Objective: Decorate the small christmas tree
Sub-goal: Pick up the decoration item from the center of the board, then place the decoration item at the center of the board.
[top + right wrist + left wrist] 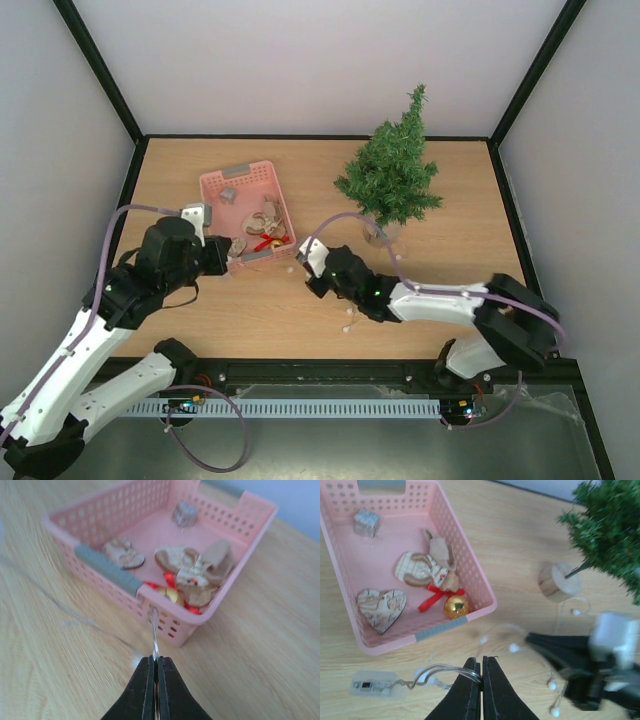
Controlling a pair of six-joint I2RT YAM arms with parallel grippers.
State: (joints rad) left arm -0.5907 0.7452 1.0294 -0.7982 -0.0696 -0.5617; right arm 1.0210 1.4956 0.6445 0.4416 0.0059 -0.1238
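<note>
**Both jaws clamped on the light string; tree lies off to the right of both**

- Left jaws: clenched on a loop of the light string, right at the tips. The string's clear battery pack lies on the tabletop just left of them.
- Right jaws: pinched tight on the thin wire of the same string. A small loop stands up from the tips. The pink basket sits just ahead of them, apart from the tips.
- The string runs slack across the tabletop between the two sets of jaws, its white beads scattered along it.
- The small christmas tree stands upright, long axis vertical, on a pale round base.
  - From the right jaws: near, ahead and to the right.
  - From the left jaws: well apart, to the right and beyond the right jaws.
- No wire is on the branches yet. One strand lies near the base.
- Judgement: the right jaws are nearer and better placed to carry the wire up and across onto the branches. The left jaws would anchor the pack end. The string is thin and limp, so it may snag on the needles or drag the light tree over.
</note>
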